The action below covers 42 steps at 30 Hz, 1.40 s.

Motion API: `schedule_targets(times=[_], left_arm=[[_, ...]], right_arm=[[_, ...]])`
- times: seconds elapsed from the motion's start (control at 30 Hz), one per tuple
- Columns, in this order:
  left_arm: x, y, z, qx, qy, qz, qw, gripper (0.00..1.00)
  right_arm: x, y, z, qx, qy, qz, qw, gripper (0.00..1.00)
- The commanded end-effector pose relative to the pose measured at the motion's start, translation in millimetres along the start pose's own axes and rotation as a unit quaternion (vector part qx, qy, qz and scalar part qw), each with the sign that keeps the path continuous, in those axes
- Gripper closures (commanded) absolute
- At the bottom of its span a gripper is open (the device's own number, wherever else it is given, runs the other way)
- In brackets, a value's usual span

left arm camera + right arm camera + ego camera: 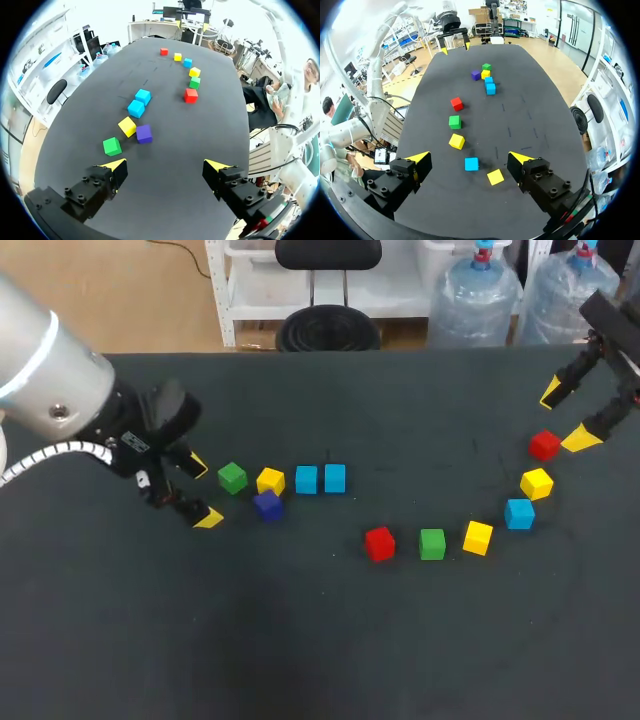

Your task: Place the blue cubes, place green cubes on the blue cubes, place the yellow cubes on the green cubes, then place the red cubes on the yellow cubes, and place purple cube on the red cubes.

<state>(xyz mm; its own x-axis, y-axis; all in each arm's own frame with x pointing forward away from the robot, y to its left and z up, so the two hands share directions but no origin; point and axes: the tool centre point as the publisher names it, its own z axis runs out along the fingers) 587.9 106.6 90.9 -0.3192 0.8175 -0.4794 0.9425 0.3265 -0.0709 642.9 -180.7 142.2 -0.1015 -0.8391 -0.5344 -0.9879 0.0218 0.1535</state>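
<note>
- Currently the left gripper hangs over the dark table just left of the purple cube. Its two yellow-tipped fingers are spread wide with nothing between them.
- Right against the purple cube, on its far side, lies the near yellow cube. The near green cube lies just left of that one, apart from the purple cube.
- Just right of and beyond the purple cube, the first blue cube and the second blue cube lie side by side, close together.
- Well to the right of the purple cube, an arc of single cubes curves away from it:
  - the near red cube
  - the far green cube
  - the middle yellow cube
  - the lone blue cube
  - the far yellow cube
  - the far red cube
- Farthest from the purple cube, at the arc's end, the right gripper hangs near the far red cube, its fingers wide apart and empty.
- Every cube lies on the table itself, one layer deep.
</note>
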Motion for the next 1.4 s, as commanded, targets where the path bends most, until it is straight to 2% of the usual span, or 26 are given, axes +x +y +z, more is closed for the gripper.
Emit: schedule_targets(times=[0.03, 0.17, 0.4, 0.53, 0.73, 0.83, 0.97, 1.1, 1.23, 1.4], left_arm=[[-0.2, 1.4, 0, 0.002, 0.000, 0.001, 1.000, 0.00], [-0.2, 1.4, 0, 0.002, 0.000, 0.001, 1.000, 0.00], [-0.2, 1.4, 0, 0.002, 0.000, 0.001, 1.000, 0.00], [-0.2, 1.4, 0, 0.002, 0.000, 0.001, 1.000, 0.00], [-0.2, 1.4, 0, 0.002, 0.000, 0.001, 1.000, 0.00], [-0.2, 1.4, 0, 0.002, 0.000, 0.001, 1.000, 0.00], [-0.2, 1.4, 0, 0.002, 0.000, 0.001, 1.000, 0.00], [-0.2, 1.4, 0, 0.002, 0.000, 0.001, 1.000, 0.00], [-0.2, 1.4, 0, 0.002, 0.000, 0.001, 1.000, 0.00], [-0.2, 1.4, 0, 0.002, 0.000, 0.001, 1.000, 0.00]], right_arm=[[3, 2, 7, -0.004, 0.025, -0.012, 1.000, 0.00], [11, 10, 17, -0.001, 0.061, -0.033, 0.998, 0.00], [18, 20, 32, 0.033, 0.120, -0.055, 0.991, 0.00], [24, 21, 37, 0.045, 0.127, -0.049, 0.990, 0.00], [36, 17, 46, 0.076, 0.135, -0.008, 0.988, 0.00], [41, 12, 52, 0.078, 0.131, 0.006, 0.988, 0.00], [43, 6, 59, 0.075, 0.127, 0.011, 0.989, 0.00], [49, 1, 69, 0.054, 0.125, 0.021, 0.990, 0.00], [56, 1, 77, 0.033, 0.124, 0.031, 0.991, 0.00], [58, 2, 80, 0.027, 0.129, 0.030, 0.991, 0.00]])
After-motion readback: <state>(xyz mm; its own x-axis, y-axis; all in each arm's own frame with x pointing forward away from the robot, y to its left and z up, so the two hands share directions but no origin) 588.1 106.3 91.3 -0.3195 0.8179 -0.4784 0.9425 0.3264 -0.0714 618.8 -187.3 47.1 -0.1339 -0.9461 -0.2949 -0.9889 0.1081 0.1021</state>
